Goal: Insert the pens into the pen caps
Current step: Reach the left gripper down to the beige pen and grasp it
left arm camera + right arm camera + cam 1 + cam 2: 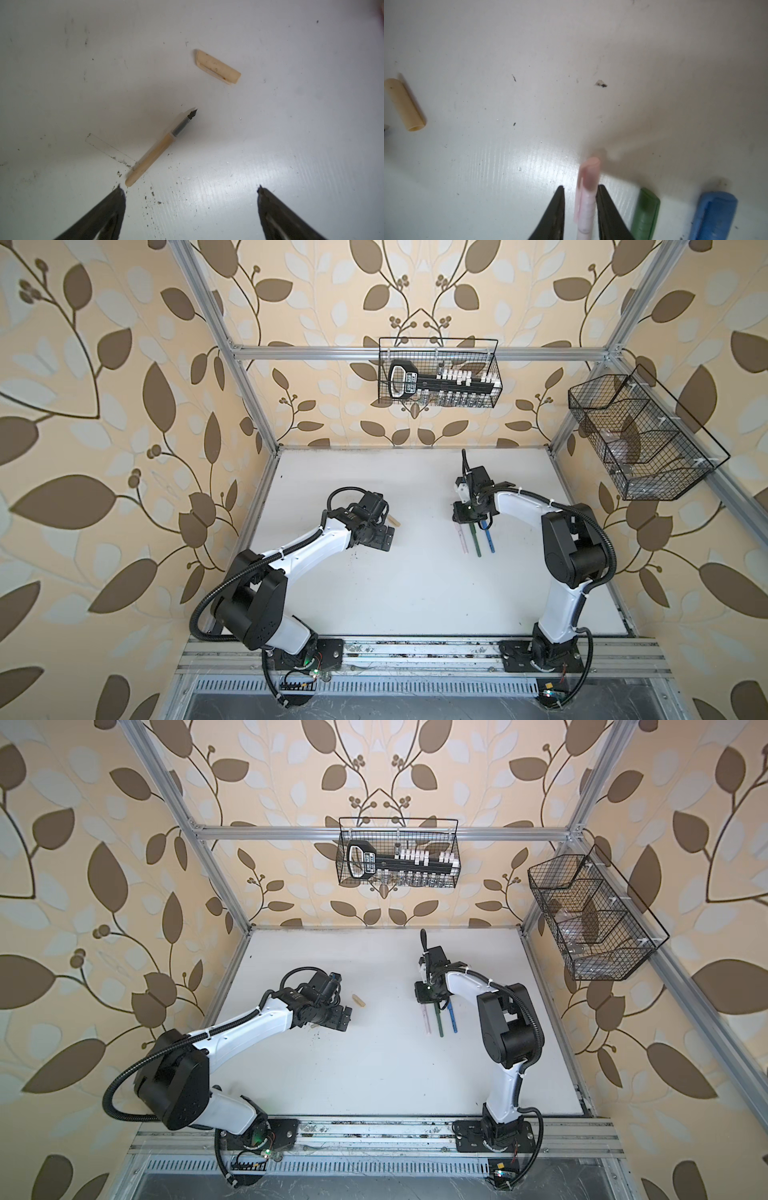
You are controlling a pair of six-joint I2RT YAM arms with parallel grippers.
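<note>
Hovering grippers over four pens.
In both top views pink pen (462,540), green pen (476,543) and blue pen (490,541) lie side by side under the right gripper (462,517). Left wrist: left gripper (190,188) spread wide, uncapped tan pen (152,151) near one fingertip, tan cap (218,67) apart. Right wrist: jaws slightly parted around the capped pink pen, not pinching.

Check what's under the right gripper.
The pink capped pen between the right gripper's jaws; green capped pen and blue capped pen beside it. Both top views: gripper covers their far ends.

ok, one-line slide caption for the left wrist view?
Open left gripper poised beside uncapped tan pen; tan cap lies apart.
</note>
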